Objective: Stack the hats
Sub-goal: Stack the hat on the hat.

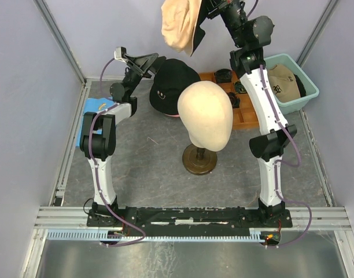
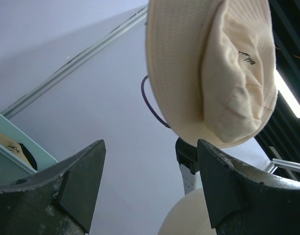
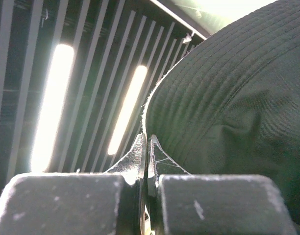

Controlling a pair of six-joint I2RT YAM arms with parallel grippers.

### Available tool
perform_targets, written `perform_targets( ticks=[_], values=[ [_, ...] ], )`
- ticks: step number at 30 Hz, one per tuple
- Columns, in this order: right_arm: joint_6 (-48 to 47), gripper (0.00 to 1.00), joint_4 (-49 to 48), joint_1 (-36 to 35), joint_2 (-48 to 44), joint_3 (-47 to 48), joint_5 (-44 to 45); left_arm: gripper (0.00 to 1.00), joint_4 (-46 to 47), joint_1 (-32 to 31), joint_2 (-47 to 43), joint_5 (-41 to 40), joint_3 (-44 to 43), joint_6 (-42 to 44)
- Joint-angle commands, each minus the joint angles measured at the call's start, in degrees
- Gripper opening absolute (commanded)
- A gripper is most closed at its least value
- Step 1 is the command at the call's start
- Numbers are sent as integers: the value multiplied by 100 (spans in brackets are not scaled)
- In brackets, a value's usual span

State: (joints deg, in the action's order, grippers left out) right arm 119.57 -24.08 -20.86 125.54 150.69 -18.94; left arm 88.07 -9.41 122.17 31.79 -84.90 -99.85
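My right gripper (image 1: pixel 206 11) is raised high at the back, shut on the brim of the beige hat (image 1: pixel 180 26), which hangs in the air. In the right wrist view the jaws (image 3: pixel 147 142) pinch the brim edge, and the hat (image 3: pixel 228 98) looks dark against ceiling lights. The black cap (image 1: pixel 171 84) with a pale logo lies on the table behind the mannequin head, a pink edge (image 1: pixel 173 116) showing under it. My left gripper (image 1: pixel 154 65) hovers open just left of the black cap, holding nothing. Its wrist view looks up between its fingers (image 2: pixel 150 144) at the beige hat (image 2: pixel 209 73). A tan cap (image 1: pixel 284 81) lies in the teal tub.
The cream mannequin head (image 1: pixel 205 116) on a brown stand (image 1: pixel 200 159) occupies the table's middle. The teal tub (image 1: pixel 309 92) stands at the back right, a wooden tray (image 1: pixel 246 116) with dark items beside it. A blue object (image 1: pixel 93 110) lies under the left arm.
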Motion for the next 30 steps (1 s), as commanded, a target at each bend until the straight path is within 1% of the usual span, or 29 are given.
perform_targets(
  ticks=[1, 7, 11, 16, 21, 26, 30],
  values=[
    [750, 0, -126, -331, -557, 128, 312, 82, 1107, -228, -417, -104, -224, 89],
    [407, 0, -215, -765, -883, -294, 512, 83, 1107, -457, -588, -453, -258, 164],
    [248, 0, -203, -990, -1001, -479, 572, 85, 1107, -492, -794, -796, -150, 212],
    [88, 0, -211, -1177, -1063, -551, 606, 86, 1107, -494, -1005, -940, -137, 143],
    [-6, 0, -328, -1192, -1158, -703, 753, 86, 1112, -496, -1450, -816, 537, 211],
    [-23, 0, -274, -1201, -1051, -472, 794, 87, 1112, -453, -1779, -716, 1374, 508],
    [-32, 0, -264, -1204, -1066, -483, 801, 87, 1111, -427, -1895, -655, 1546, 580]
  ],
)
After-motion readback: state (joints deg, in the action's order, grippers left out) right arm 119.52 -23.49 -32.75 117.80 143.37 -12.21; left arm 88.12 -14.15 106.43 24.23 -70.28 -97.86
